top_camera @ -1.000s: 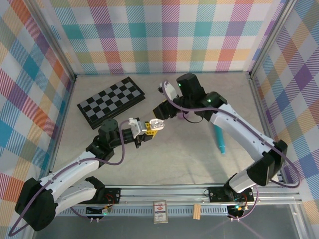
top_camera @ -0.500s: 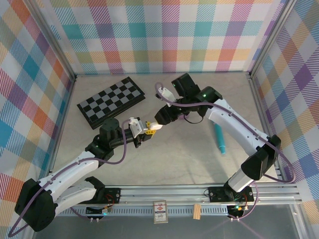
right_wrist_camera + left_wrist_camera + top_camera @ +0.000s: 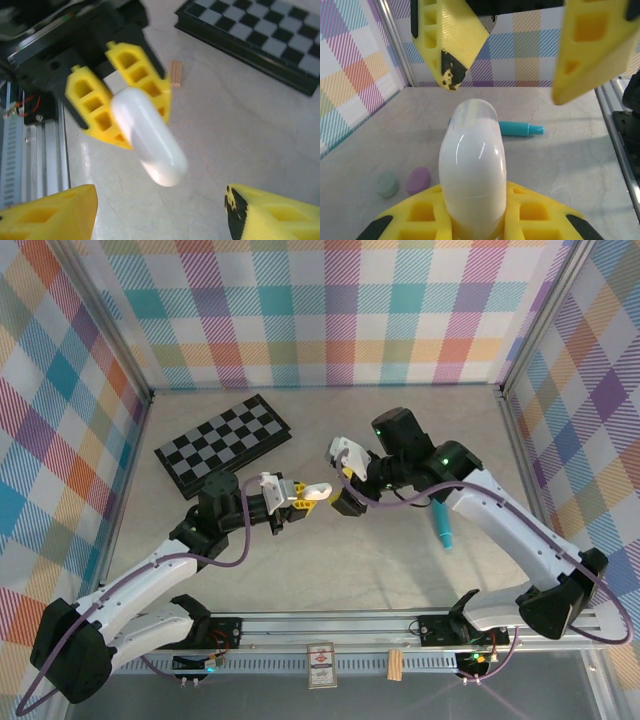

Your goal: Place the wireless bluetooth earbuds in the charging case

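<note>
Earbuds: none seated yet | charging case [image 3: 472, 165]: white, lid shut, clenched in my left pincer [image 3: 292, 495] | right pincer [image 3: 160, 202]: spread, empty, facing the case's tip | purple blob [image 3: 418, 180], mint blob [image 3: 386, 183] beside left pincer (buds or cases, can't tell) | nearly all left.

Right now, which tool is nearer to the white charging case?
Left. The left tool is shut on the white charging case, gripping one end. The right tool stands open just beyond the free end, not touching it.
</note>
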